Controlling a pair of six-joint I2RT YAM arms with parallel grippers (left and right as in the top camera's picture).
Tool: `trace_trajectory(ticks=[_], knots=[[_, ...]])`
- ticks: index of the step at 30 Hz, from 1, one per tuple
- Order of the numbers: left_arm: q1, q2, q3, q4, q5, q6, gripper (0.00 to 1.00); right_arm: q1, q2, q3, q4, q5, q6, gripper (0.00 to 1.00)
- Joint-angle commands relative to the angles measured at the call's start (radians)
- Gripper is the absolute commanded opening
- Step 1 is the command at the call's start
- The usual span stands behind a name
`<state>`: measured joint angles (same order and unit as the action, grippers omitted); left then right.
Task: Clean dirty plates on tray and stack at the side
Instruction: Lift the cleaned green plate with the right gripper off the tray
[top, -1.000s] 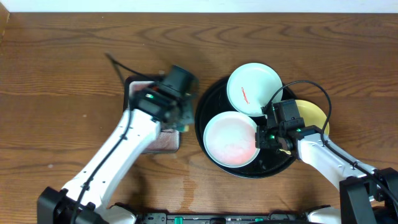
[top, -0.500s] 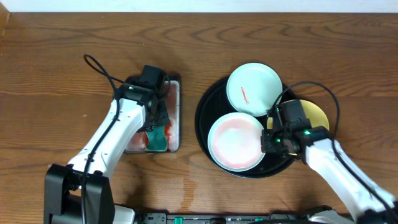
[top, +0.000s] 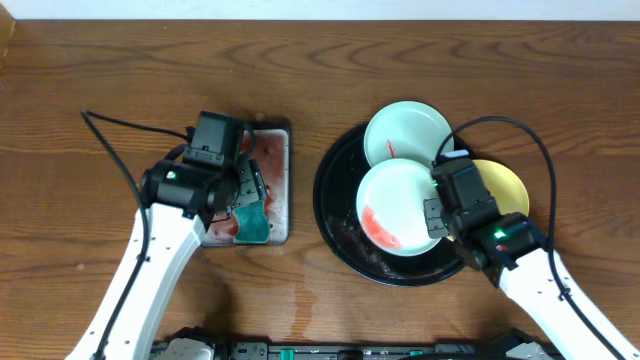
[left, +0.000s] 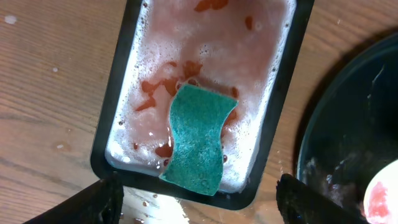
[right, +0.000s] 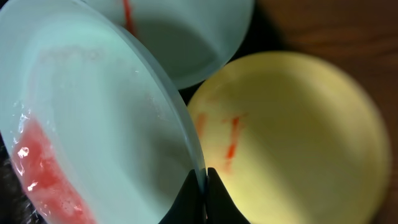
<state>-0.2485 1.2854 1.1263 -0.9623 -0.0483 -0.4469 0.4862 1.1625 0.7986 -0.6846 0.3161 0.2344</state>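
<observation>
overhead view: my two arms reach over the wooden desk (top: 80, 60), one to each tray.
right claw (top: 437, 205) (right: 205, 182): clamped together on the rim of the sauce plate (top: 395, 205) (right: 93, 112); in the right wrist view my fingers (right: 217, 205) pinch that edge with no gap between them.
sauce plate: pale blue-white, straight ahead of the right claw and over the round black tray (top: 335, 215); wet red sauce lies on the part farthest from the claw. Whether its far edge rests on the tray I cannot tell.
second plate (top: 408, 135) (right: 186, 37): also pale blue-white, beyond the right claw's fingertips and to one side, with one red streak; the sauce plate's rim overlaps its near edge.
yellow plate (top: 503, 183) (right: 292, 137): just beside the right claw, on the side away from the sauce plate, with faint red streaks; from overhead my right arm covers part of it, at the round black tray's edge.
left claw (top: 248, 195) (left: 199, 186): spread wide apart, gripping nothing, above the near end of the small tray (top: 278, 150) (left: 283, 93).
sponge (top: 255, 222) (left: 198, 140): teal, lying in the foam just ahead of the left claw, its near end between the two fingers and touching neither.
small tray: rectangular, black-rimmed, filled with pink foam and red flecks; directly under the left claw, beside the round black tray but apart from it.
</observation>
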Motion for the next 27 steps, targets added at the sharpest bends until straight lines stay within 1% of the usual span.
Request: trace_trajectory(ticks=[1, 4, 8, 14, 17, 24, 27], knots=[[0.006, -0.006, 0.025, -0.003, -0.013, 0.002, 0.80, 0.099, -0.013, 0.043, 0.004, 0.286, -0.008, 0.01], [0.006, -0.005, 0.023, -0.002, -0.013, 0.002, 0.81, 0.202, -0.013, 0.063, 0.003, 0.435, -0.028, 0.01], [0.006, -0.005, 0.023, -0.002, -0.013, 0.002, 0.81, 0.310, -0.013, 0.080, 0.003, 0.526, -0.060, 0.01], [0.006, -0.005, 0.023, -0.002, -0.013, 0.002, 0.82, 0.427, -0.013, 0.088, 0.002, 0.583, -0.096, 0.01], [0.006, -0.005, 0.023, -0.002, -0.013, 0.002, 0.82, 0.489, -0.013, 0.093, 0.002, 0.604, -0.142, 0.01], [0.006, -0.005, 0.023, -0.002, -0.013, 0.002, 0.82, 0.563, -0.013, 0.122, 0.000, 0.629, -0.159, 0.01], [0.006, -0.005, 0.023, -0.002, -0.013, 0.002, 0.82, 0.586, -0.013, 0.125, 0.003, 0.664, -0.189, 0.01]])
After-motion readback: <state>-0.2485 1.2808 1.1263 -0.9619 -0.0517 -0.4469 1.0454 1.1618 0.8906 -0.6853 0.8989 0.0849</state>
